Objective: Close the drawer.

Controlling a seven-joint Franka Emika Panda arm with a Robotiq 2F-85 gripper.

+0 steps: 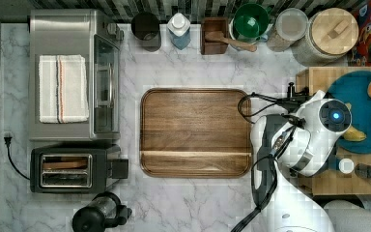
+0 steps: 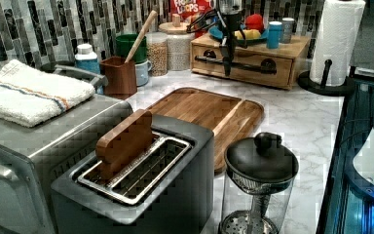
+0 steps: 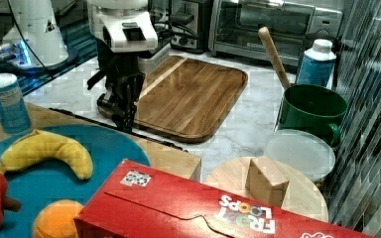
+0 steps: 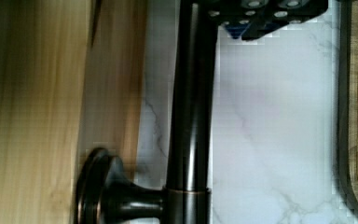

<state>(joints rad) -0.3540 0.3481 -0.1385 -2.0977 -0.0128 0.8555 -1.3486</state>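
Observation:
The drawer point(image 2: 247, 69) is the light-wood front of the bamboo box at the left view's back, with a dark bar handle point(image 2: 255, 65) on two round mounts. Its front looks about flush with the box, and none of its inside shows. My gripper point(image 2: 229, 62) hangs straight down right at that handle, near its left end in the left view. In the right view the gripper point(image 3: 124, 115) stands at the thin black handle point(image 3: 158, 140) along the slab's edge. The wrist view has the handle point(image 4: 191, 116) close up beside the wood front point(image 4: 28, 116), with part of my gripper point(image 4: 270, 14) on its marble side.
The dark wooden board point(image 1: 195, 131) lies on the marble just beside the box. A blue plate point(image 1: 360, 104) with fruit and small shakers sit on the box top. Jars, a green cup and a cereal box point(image 3: 188, 208) line the back wall. A paper towel roll point(image 2: 338, 41) stands nearby.

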